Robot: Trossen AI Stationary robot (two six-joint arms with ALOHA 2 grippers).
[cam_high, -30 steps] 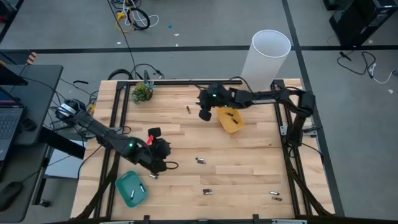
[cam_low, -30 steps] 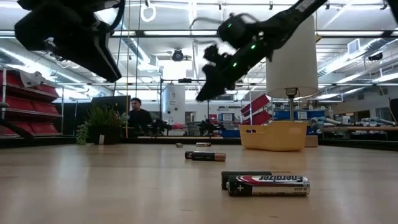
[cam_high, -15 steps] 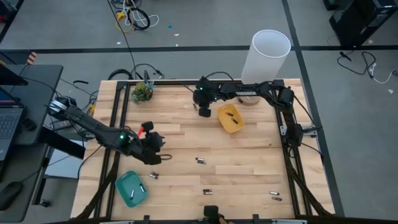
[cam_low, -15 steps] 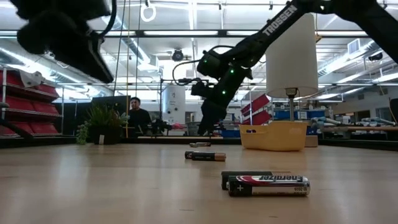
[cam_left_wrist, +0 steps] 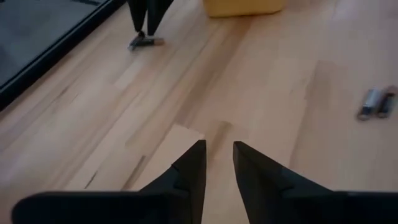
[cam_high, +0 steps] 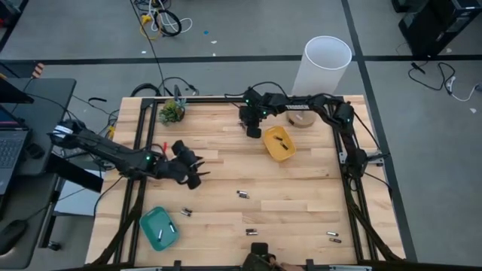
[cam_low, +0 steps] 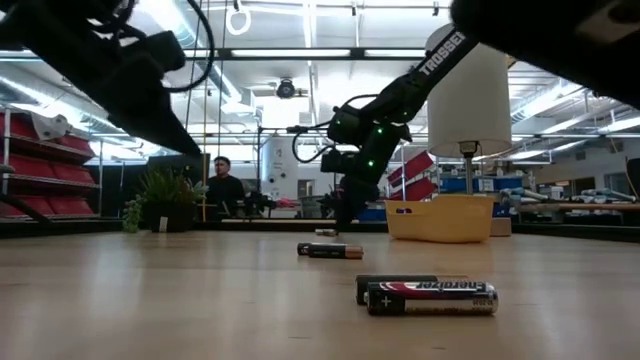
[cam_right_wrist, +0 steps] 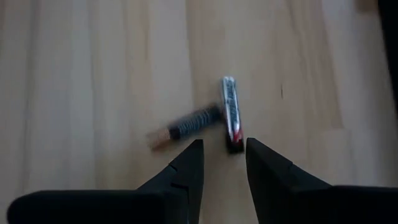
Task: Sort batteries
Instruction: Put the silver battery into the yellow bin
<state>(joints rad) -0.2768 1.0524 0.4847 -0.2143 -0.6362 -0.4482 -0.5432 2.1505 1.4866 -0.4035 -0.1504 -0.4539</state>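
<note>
Right gripper: the right gripper (cam_high: 253, 129) hangs low over the far part of the table in the upper middle of the high view, just left of the yellow tray (cam_high: 279, 144); its fingers stand apart with a narrow gap and hold nothing, poised over two batteries lying touching at an angle (cam_right_wrist: 208, 121).
Left gripper: the left gripper (cam_high: 192, 167) sits left of centre in the high view, above bare wood; its fingers (cam_left_wrist: 194, 167) are slightly apart and empty.
Done: the yellow tray holds at least one dark battery (cam_high: 277, 138), and the teal tray (cam_high: 159, 228) at lower left holds a silvery one (cam_high: 160, 238) (I judge these already sorted).
Left: loose batteries are still out on the wood, namely a pair near the teal tray (cam_high: 185, 212), a pair at mid-table (cam_high: 242, 194), a pair at lower centre (cam_high: 251, 232), a pair at lower right (cam_high: 332, 237) and the two under the right gripper. By my reckoning more is unsorted than sorted.
Change, right arm: a second ago its gripper was higher and nearer the yellow tray; it has dropped to the table's far edge.
Change, left arm: it has moved away from the batteries near the teal tray toward the frame's top.
</note>
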